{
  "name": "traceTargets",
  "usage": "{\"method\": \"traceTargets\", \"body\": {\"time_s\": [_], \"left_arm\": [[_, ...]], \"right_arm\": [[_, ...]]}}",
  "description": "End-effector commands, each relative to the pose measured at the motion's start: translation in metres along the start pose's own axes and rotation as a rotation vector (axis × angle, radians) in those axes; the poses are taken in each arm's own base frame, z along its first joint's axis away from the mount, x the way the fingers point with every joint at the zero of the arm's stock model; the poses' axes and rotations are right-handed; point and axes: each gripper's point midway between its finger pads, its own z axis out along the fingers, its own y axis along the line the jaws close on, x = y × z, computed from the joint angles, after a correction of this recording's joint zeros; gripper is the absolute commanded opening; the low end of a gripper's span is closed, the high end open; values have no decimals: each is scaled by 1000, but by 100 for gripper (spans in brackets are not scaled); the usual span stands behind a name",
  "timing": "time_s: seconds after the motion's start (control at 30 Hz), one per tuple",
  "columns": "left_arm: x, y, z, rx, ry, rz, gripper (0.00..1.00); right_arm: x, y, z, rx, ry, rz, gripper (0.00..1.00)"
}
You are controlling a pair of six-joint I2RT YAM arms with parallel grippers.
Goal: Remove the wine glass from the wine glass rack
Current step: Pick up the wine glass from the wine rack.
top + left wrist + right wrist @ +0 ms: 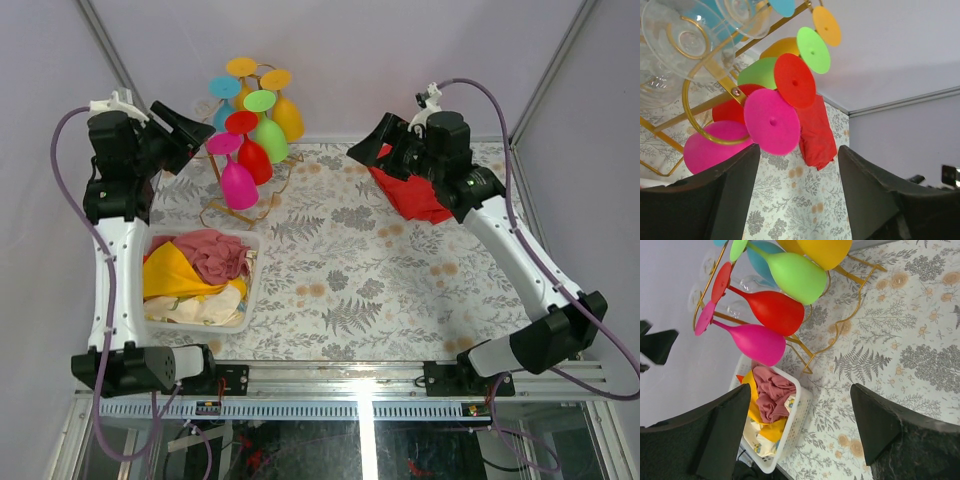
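Basket (205, 322) close beside crowded rack (732, 86)

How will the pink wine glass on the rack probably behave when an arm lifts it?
The pink wine glass looks opaque and matte, perhaps plastic, so probably light and not fragile. Its smooth rounded bowl may slip. The thin wire wine glass rack may wobble if pulled.

Boxed in on three sides, softly lit.
Closed off at the back and flanks by plain pale lilac-grey wall panels (400, 60), joined at the far corners by slim silver metal posts (549, 70). Spread wall to wall with a cream cloth printed with grey ferns and tan blossoms (400, 290), edged at the near side by a ribbed aluminium rail (340, 380). Evenly lit, without hard shadows, save for one bright white streak (365, 440) mirrored on the dark glossy surface below that rail.
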Motion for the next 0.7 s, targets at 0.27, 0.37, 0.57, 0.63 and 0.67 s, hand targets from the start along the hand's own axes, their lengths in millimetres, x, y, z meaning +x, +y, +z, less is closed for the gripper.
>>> {"method": "traceTargets", "body": {"time_s": [0.27, 0.37, 0.57, 0.63, 0.67], "left_arm": [[-17, 3, 24, 2, -11, 8, 62], [-17, 8, 22, -30, -18, 33, 63], [-14, 14, 26, -42, 1, 49, 63], [-13, 17, 27, -49, 8, 55, 63], [-12, 17, 28, -50, 12, 56, 63]], "right_arm": [[-12, 15, -46, -19, -92, -121, 90], [-12, 14, -46, -15, -94, -130, 91], [-11, 17, -42, -29, -77, -110, 91], [-9, 17, -42, -34, -73, -102, 91], [-9, 16, -42, -33, -73, -98, 91]]}}
